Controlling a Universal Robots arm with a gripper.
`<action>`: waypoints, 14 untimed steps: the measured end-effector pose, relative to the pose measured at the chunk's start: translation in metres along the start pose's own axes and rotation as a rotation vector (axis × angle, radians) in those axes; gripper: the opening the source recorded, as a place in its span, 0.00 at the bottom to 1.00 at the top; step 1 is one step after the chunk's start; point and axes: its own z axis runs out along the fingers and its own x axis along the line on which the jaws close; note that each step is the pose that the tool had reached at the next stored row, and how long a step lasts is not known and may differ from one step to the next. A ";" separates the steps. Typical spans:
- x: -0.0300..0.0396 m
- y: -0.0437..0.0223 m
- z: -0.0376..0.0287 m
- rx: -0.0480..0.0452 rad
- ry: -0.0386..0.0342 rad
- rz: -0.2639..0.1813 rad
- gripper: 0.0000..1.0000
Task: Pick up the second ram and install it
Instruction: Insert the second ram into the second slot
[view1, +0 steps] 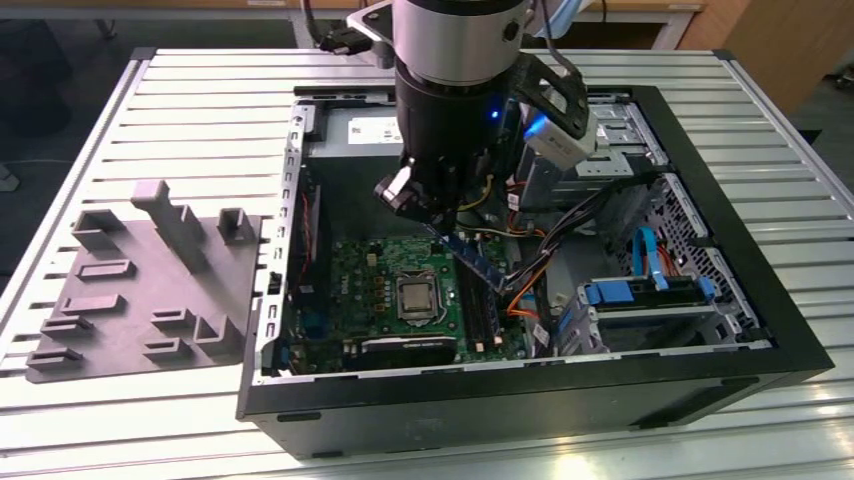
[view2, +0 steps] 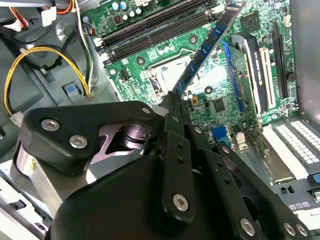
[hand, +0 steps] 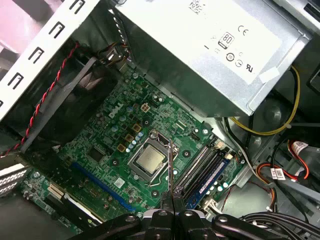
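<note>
- My gripper (view2: 175, 97) was clamped on one short end of the memory stick (view2: 207, 47), with a finger pressed flat against each face.
- The stick ran out from my fingertips at a slant, its long axis at a clear angle to the line of the fingers.
- In the exterior view it slanted from the gripper toward five o'clock, with the free end lowest.
- It hung tilted over the motherboard (view1: 374, 275), not level with the board. I could not tell whether its free end touched anything.
- The long black slots (hand: 202, 170) lay just past that free end, at about six o'clock in the exterior view, beside the processor socket (hand: 149, 161).
- Farthest off, at nine o'clock, the grey fixture plate (view1: 147, 290) sat outside the computer case (view1: 534, 385).
</note>
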 end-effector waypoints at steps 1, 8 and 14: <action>0.0000 0.0000 0.0000 0.0002 0.0000 0.006 0.11; 0.0000 0.0000 0.0000 0.0016 -0.0001 0.045 0.11; 0.0000 0.0000 0.0000 0.0030 -0.0002 0.084 0.11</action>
